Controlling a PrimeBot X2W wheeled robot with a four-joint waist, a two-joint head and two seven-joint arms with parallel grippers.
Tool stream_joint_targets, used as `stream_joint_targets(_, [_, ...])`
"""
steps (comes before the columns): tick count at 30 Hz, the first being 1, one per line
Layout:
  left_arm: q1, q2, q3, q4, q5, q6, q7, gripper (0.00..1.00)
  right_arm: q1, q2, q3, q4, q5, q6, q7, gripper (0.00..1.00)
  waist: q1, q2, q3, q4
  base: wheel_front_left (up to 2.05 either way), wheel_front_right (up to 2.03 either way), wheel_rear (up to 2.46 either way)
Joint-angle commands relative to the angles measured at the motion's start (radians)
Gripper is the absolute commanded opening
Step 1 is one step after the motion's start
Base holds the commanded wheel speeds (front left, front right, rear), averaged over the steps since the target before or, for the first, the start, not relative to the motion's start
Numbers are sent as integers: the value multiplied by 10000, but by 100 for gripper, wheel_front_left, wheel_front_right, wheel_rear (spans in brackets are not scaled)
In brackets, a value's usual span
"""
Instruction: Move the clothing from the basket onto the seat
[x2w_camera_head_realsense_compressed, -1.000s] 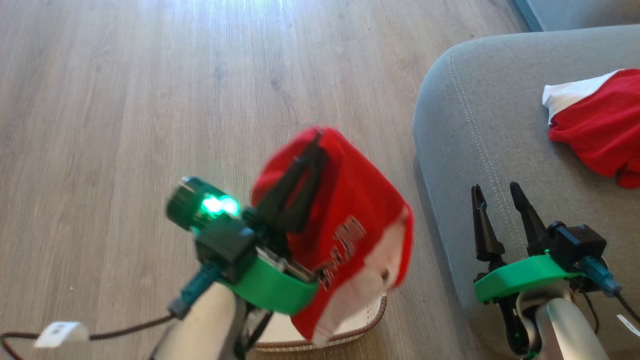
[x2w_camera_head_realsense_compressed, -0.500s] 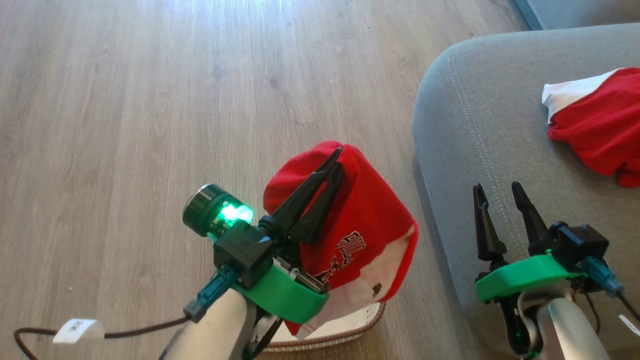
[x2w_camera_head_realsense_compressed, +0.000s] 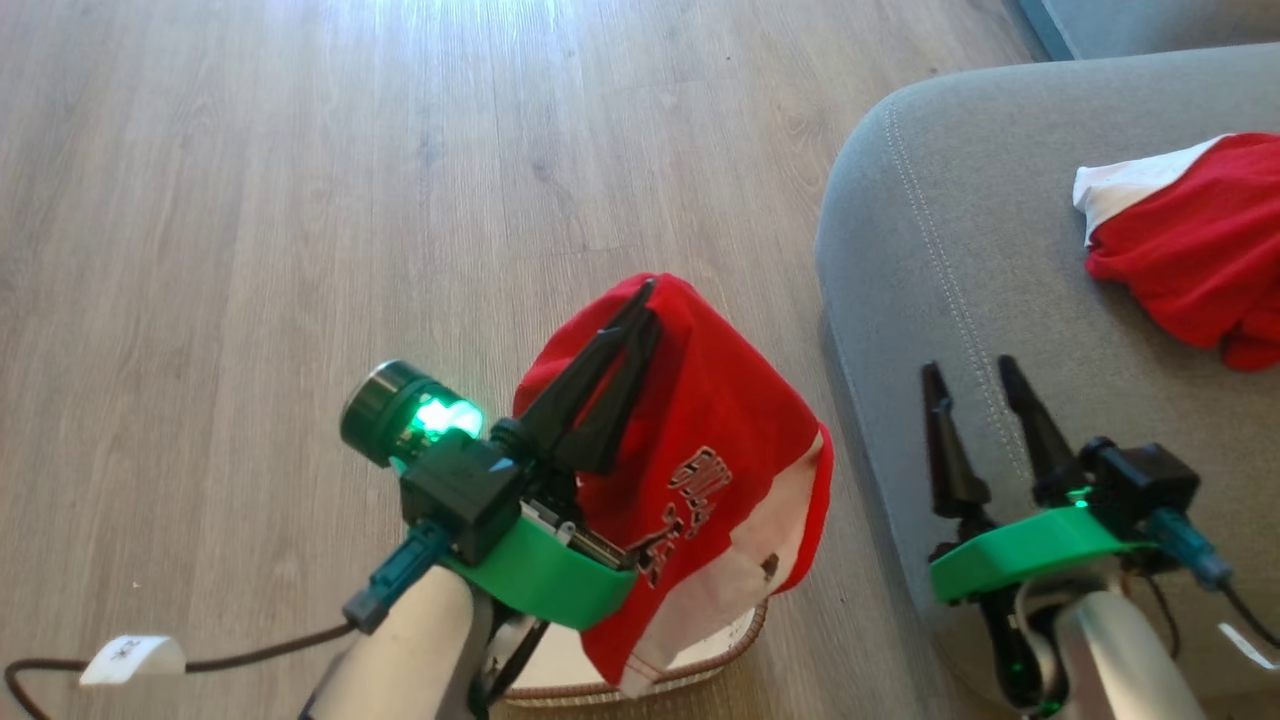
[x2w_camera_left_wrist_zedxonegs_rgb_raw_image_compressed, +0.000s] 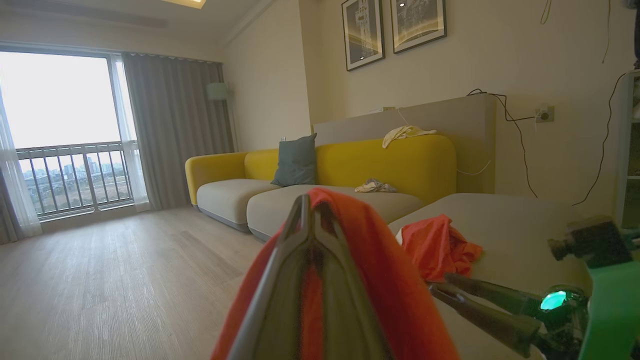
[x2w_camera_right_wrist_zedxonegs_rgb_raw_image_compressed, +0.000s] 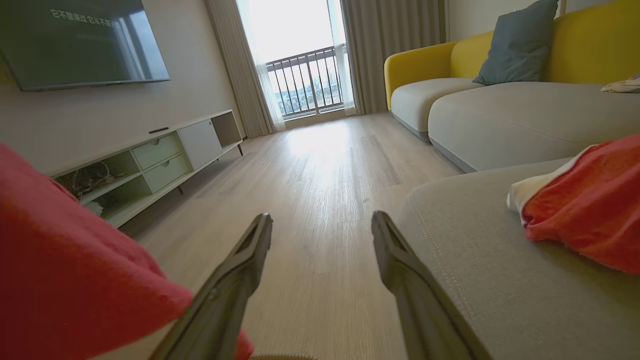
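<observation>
A red garment with white panels (x2w_camera_head_realsense_compressed: 720, 470) hangs from my left gripper (x2w_camera_head_realsense_compressed: 648, 295), which is shut on its upper fold, above the basket. Only a piece of the basket's brown rim (x2w_camera_head_realsense_compressed: 745, 640) peeks out below the cloth. In the left wrist view my shut left gripper (x2w_camera_left_wrist_zedxonegs_rgb_raw_image_compressed: 306, 201) has red cloth (x2w_camera_left_wrist_zedxonegs_rgb_raw_image_compressed: 385, 270) draped over it. A second red and white garment (x2w_camera_head_realsense_compressed: 1180, 250) lies on the grey seat (x2w_camera_head_realsense_compressed: 950, 230). My right gripper (x2w_camera_head_realsense_compressed: 970, 368) stands open and empty over the seat's near edge. Its spread fingers (x2w_camera_right_wrist_zedxonegs_rgb_raw_image_compressed: 321, 220) have the seat (x2w_camera_right_wrist_zedxonegs_rgb_raw_image_compressed: 490, 270) and the lying garment (x2w_camera_right_wrist_zedxonegs_rgb_raw_image_compressed: 590, 210) on the right.
Wooden floor (x2w_camera_head_realsense_compressed: 300, 200) spreads to the left and ahead. A dark cable with a white tag (x2w_camera_head_realsense_compressed: 130, 660) lies at the lower left. A yellow-backed sofa (x2w_camera_left_wrist_zedxonegs_rgb_raw_image_compressed: 400, 160) runs along the far wall, and a low TV cabinet (x2w_camera_right_wrist_zedxonegs_rgb_raw_image_compressed: 165, 160) lines the opposite wall.
My left gripper sank a little with the garment, which swung and then settled. The head view has shifted slightly. The right gripper stays open in place.
</observation>
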Motion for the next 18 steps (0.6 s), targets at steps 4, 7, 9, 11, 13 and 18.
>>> stream_joint_targets(4, [-403, 36, 487, -313, 71, 32, -51, 0, -542, -518, 1148, -643, 226, 71, -23, 100, 0, 0, 22, -65, 0, 0, 0])
stream_joint_targets(7, [-395, 36, 480, -258, 66, 21, -51, 0, -701, -1154, 2040, -895, 492, 71, -23, 100, 0, 0, 23, -92, 0, 0, 0])
stream_joint_targets(9, [-384, 36, 458, -216, 62, 9, -51, 0, -811, -1666, 2689, -1152, 688, 71, -23, 100, 0, 0, 9, -100, 0, 0, 0])
stream_joint_targets(11, [-369, 36, 449, -180, 66, -3, -51, 0, -936, -2206, 3328, -1469, 858, 71, -23, 100, 0, 0, 2, -107, 0, 0, 0])
stream_joint_targets(13, [-358, 36, 428, -132, 73, -24, -51, 0, -1054, -2765, 3949, -1895, 1070, 71, -23, 100, 0, 0, -6, -95, 0, 0, 0])
stream_joint_targets(18, [-362, 36, 269, 1, 207, -174, -51, 0, -1419, -4107, 5284, -2683, 1120, 71, -23, 100, 0, 0, -30, -77, 0, 0, 0])
